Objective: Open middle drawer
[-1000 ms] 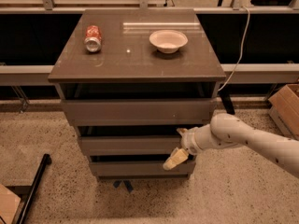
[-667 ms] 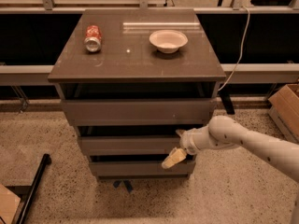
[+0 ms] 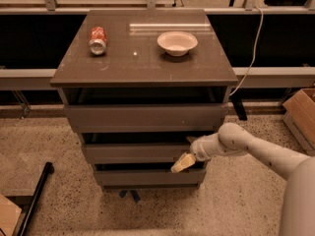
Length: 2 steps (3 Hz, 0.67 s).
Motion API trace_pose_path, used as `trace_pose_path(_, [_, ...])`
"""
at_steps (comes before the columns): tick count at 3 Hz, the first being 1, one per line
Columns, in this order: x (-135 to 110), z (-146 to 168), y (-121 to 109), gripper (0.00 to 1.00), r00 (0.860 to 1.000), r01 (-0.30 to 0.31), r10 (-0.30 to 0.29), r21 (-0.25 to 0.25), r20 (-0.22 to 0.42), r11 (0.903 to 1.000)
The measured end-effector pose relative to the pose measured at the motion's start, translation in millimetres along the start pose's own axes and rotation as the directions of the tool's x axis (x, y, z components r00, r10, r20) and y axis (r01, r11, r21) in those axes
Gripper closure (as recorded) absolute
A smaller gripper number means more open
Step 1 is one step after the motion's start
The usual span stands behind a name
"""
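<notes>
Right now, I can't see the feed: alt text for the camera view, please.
The robot's gripper sits at the right end of the middle drawer of a three-drawer cabinet, its arm reaching in from the right. On the cabinet top are a red soda can on its side and a white bowl.

A smooth, off-white tubular arm (image 3: pixel 268 155) is widening toward the near right, with a rounded joint (image 3: pixel 231 135) bulging along it. A pale yellow gripper (image 3: pixel 183 163) is capping its left end, low, just right of centre.
</notes>
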<state>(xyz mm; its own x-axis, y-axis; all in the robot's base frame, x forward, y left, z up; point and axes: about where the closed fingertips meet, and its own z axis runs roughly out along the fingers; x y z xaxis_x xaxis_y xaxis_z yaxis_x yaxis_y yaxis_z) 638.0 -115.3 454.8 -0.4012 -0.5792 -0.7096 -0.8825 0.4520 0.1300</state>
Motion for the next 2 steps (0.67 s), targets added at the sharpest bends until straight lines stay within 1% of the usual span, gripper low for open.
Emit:
trace_pose_path(1, [9.5, 10.6, -17.5, 0.0, 1.0, -0.02, 0.02, -0.005, 0.004, 0.9998])
trace_pose_path(2, [12.8, 12.5, -14.3, 0.19, 1.0, -0.029, 0.029, -0.027, 0.005, 0.9992])
